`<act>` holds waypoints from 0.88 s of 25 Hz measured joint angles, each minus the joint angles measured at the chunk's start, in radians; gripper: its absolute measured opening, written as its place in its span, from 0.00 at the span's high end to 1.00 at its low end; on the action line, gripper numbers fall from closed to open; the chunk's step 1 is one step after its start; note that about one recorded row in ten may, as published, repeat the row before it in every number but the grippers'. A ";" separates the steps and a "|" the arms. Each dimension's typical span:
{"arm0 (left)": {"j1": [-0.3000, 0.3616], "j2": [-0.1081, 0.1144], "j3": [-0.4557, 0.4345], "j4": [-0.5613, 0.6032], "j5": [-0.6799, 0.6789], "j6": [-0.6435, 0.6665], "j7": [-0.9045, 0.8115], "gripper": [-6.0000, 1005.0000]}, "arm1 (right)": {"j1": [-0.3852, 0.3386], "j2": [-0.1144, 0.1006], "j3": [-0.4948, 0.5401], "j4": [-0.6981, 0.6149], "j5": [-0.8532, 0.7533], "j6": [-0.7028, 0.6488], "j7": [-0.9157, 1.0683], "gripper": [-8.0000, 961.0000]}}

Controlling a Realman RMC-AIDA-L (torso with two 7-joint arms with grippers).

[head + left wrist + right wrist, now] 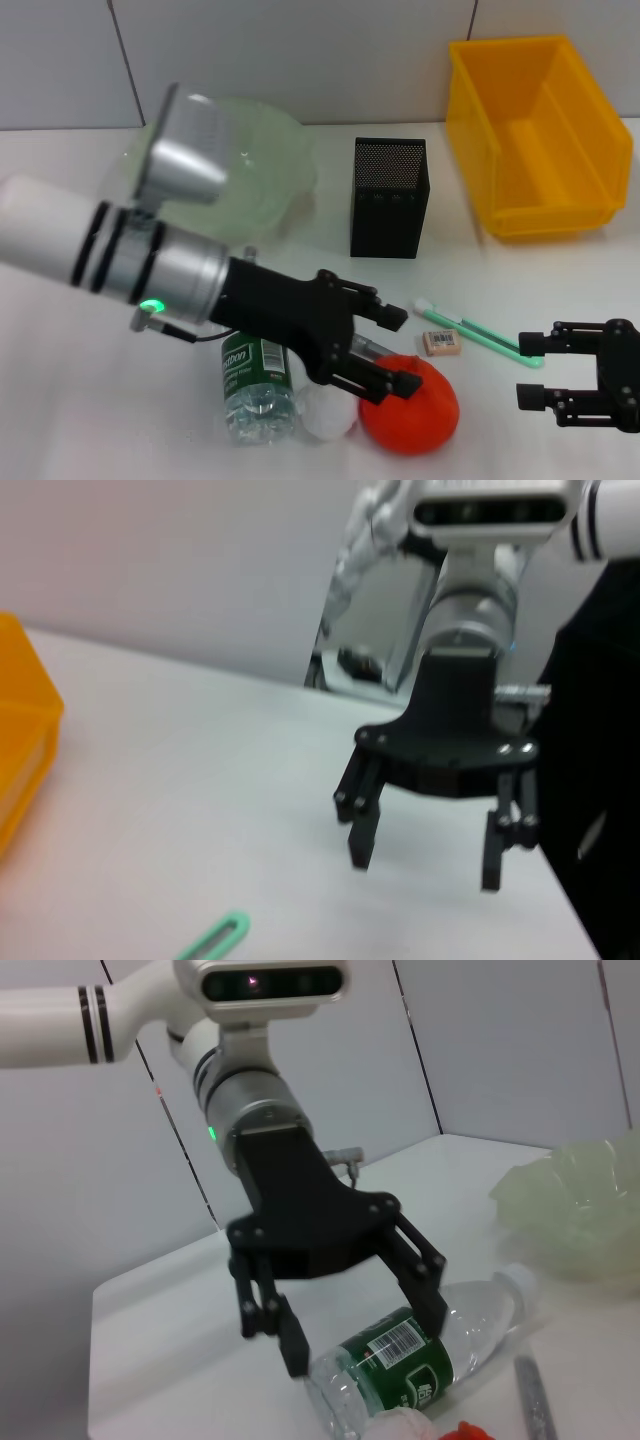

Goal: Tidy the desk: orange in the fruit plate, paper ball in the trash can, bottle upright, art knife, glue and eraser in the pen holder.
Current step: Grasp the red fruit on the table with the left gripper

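Observation:
My left gripper (400, 351) is open and hovers over the orange (412, 412) at the table's front; its lower finger overlaps the orange's top. The right wrist view shows it (368, 1348) open above the lying bottle (430, 1352). The clear bottle with a green label (256, 385) lies on its side left of the white paper ball (328, 416). A small eraser (441, 342) and a green art knife (482, 332) lie right of the gripper. A grey stick (530, 1395) lies by the bottle. My right gripper (527, 370) is open and empty at the front right, also seen in the left wrist view (425, 870).
The black mesh pen holder (390, 197) stands at the centre back. The pale green glass fruit plate (262, 160) is at the back left, partly behind my left arm. The yellow bin (540, 130) stands at the back right.

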 joint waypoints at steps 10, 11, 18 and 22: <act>-0.075 -0.015 0.067 -0.013 0.087 -0.129 -0.083 0.21 | -0.001 -0.002 0.001 0.000 0.000 -0.001 0.001 0.30; -0.077 -0.016 0.081 -0.018 0.084 -0.146 -0.086 0.21 | -0.001 -0.002 0.001 0.000 0.000 -0.001 0.001 0.30; -0.091 -0.017 0.167 -0.077 0.035 -0.214 -0.085 0.21 | -0.001 -0.003 0.001 0.000 0.000 -0.001 0.002 0.30; -0.085 -0.017 0.224 -0.080 0.005 -0.258 -0.084 0.21 | -0.001 -0.003 0.001 0.000 0.000 -0.001 0.002 0.30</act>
